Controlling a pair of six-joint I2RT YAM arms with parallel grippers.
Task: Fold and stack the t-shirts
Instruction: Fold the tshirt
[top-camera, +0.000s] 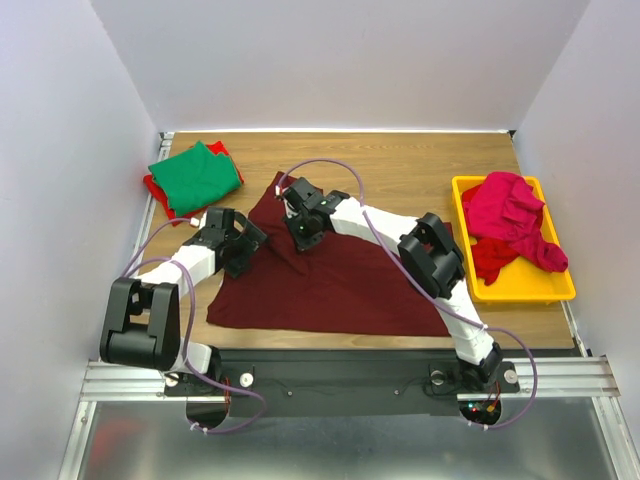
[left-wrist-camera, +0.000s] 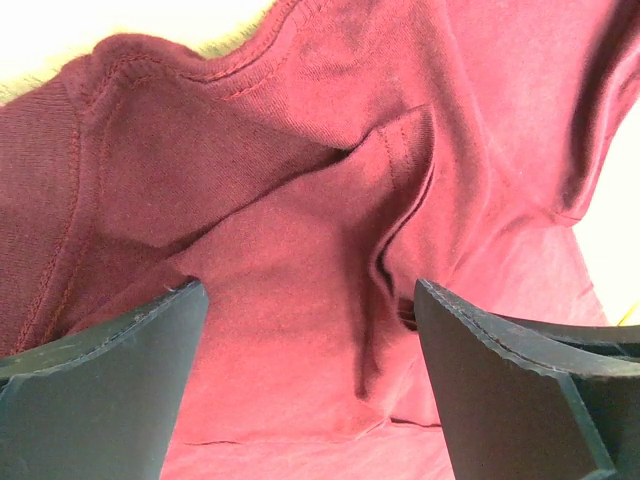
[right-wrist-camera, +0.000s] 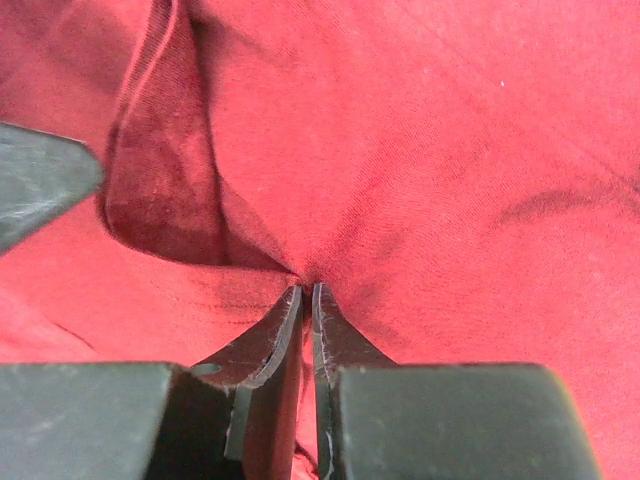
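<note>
Two sets of fingers work the maroon t-shirt, which lies spread over the middle of the table, its broad side along the near edge. The right fingers are clenched on a pinch of its cloth. The left fingers are released, wide apart just above a wrinkled fold by the neckline. To fold cleanly, the left should probably close on a matching point before either arm lifts, so the cloth travels level and the crease falls straight. A green shirt lies folded at the far left corner, and a pink shirt sits bunched in the yellow tray at the right edge.
</note>
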